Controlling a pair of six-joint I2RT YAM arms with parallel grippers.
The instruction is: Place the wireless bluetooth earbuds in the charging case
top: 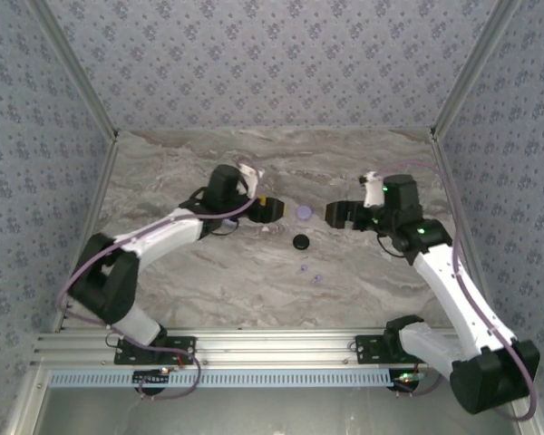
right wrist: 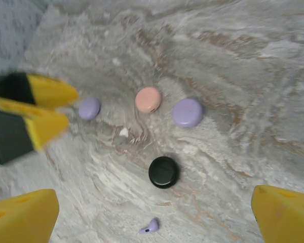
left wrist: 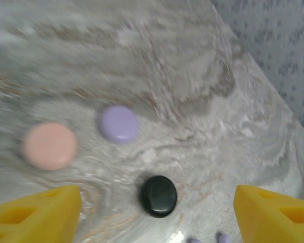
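Grey-veined marble tabletop carries every item. Through the right wrist camera I count four round containers. A pink case and a large lilac case sit just beside each other. A smaller lilac disc sits at the left end of that row, and a black case sits apart from them, closer to the lens. Each presents a smooth, shut top, so I cannot tell what any of them holds.

The lilac earbuds lie loose on the bare table, outside all cases. They are near the black case, on the side toward the arm bases.

Left gripper: jaws spread wide, nothing between the yellow fingers, tips above the pink case.

Right gripper: jaws also spread wide, gripping nothing. It faces the left gripper across the cases.
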